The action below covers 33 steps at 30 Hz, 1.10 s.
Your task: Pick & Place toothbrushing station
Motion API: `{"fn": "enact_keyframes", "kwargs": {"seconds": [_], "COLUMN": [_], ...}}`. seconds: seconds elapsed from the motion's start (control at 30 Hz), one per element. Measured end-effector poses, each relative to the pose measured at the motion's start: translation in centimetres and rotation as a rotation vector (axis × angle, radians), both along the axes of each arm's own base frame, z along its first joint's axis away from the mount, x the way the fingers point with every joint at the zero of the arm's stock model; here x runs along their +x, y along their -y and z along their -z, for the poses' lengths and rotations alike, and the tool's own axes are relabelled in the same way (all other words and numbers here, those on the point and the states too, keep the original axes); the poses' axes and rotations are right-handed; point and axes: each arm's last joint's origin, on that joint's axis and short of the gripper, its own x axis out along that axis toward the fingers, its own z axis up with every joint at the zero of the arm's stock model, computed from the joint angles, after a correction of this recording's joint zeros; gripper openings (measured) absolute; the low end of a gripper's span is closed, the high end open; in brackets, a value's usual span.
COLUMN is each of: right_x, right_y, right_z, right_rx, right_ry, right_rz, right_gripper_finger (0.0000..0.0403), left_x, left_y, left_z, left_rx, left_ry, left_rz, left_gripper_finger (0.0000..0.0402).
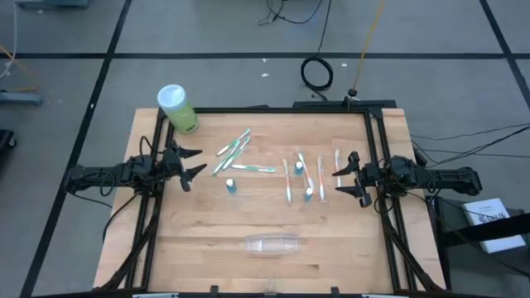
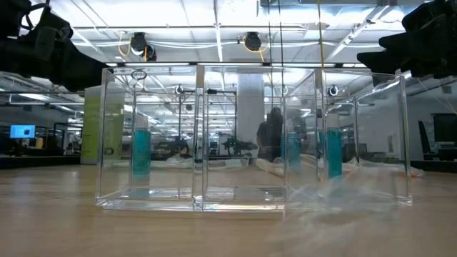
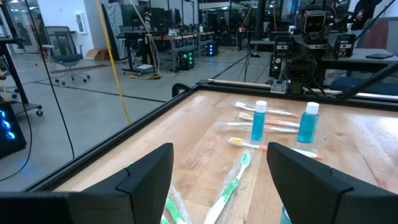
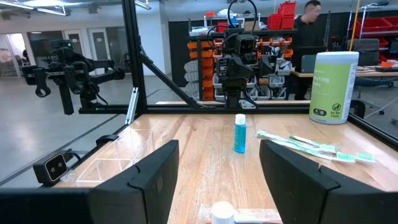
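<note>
- Wooden desk (image 1: 199, 248) carries the whole set, spread out, though some of the brushes overlap.
- Green-white toothbrushes (image 1: 233, 151) lie fanned toward 11 o'clock of the desk's middle, overlapping one another; that tangle would make a single pick harder, as a judgement.
- Pink-white toothbrushes (image 1: 301, 170) lie in rough parallel toward 2 o'clock, just beside the right pincer.
- One blue tube (image 1: 231, 185) stands upright near the middle; two more blue tubes (image 1: 297, 168) stand among the pink brushes.
- Clear container (image 1: 268, 244), lying near the 6 o'clock edge, appears to be the receiving piece, well apart from the brushes. Close up in the low view it reads as a rigid divided box with crinkly plastic beside it.
- Left pincer (image 1: 194, 163) hovers at 9 o'clock, fingers wide, holding nothing, facing the green brushes.
- Right pincer (image 1: 343, 177) hovers at 3 o'clock, fingers wide and empty.
- Green canister (image 1: 177, 108) stands at the 11 o'clock corner, out of the working area.
- Nothing looks packed yet; the task seems at its start.
</note>
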Motion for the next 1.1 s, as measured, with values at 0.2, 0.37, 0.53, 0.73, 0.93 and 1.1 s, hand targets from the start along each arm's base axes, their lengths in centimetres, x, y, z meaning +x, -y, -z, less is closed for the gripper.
{"fn": "enact_keyframes", "kwargs": {"seconds": [0.2,0.37,0.53,0.73,0.93,1.1], "right_x": [0.0,0.0,0.0,0.0,0.0,-0.2], "right_y": [0.0,0.0,0.0,0.0,0.0,-0.2], "right_z": [0.0,0.0,0.0,0.0,-0.5,-1.3], "right_rx": [0.000,0.000,0.000,0.000,-0.003,0.233], "right_ry": [0.000,0.000,0.000,0.000,0.048,0.091], "right_rz": [0.000,0.000,0.000,0.000,0.000,-0.085], "right_gripper_finger": [0.0219,0.0219,0.0219,0.0219,0.0219,0.0219], "left_x": [0.0,0.0,0.0,0.0,0.0,0.0], "left_y": [0.0,0.0,0.0,0.0,0.0,0.0], "left_z": [0.0,0.0,0.0,0.0,0.0,0.0], "left_rx": [0.000,0.000,0.000,0.000,0.000,0.000], "left_ry": [0.000,0.000,0.000,0.000,0.000,0.000], "left_rz": [0.000,0.000,0.000,0.000,0.000,0.000], "left_gripper_finger": [0.0269,0.0269,0.0269,0.0269,0.0269,0.0269]}}
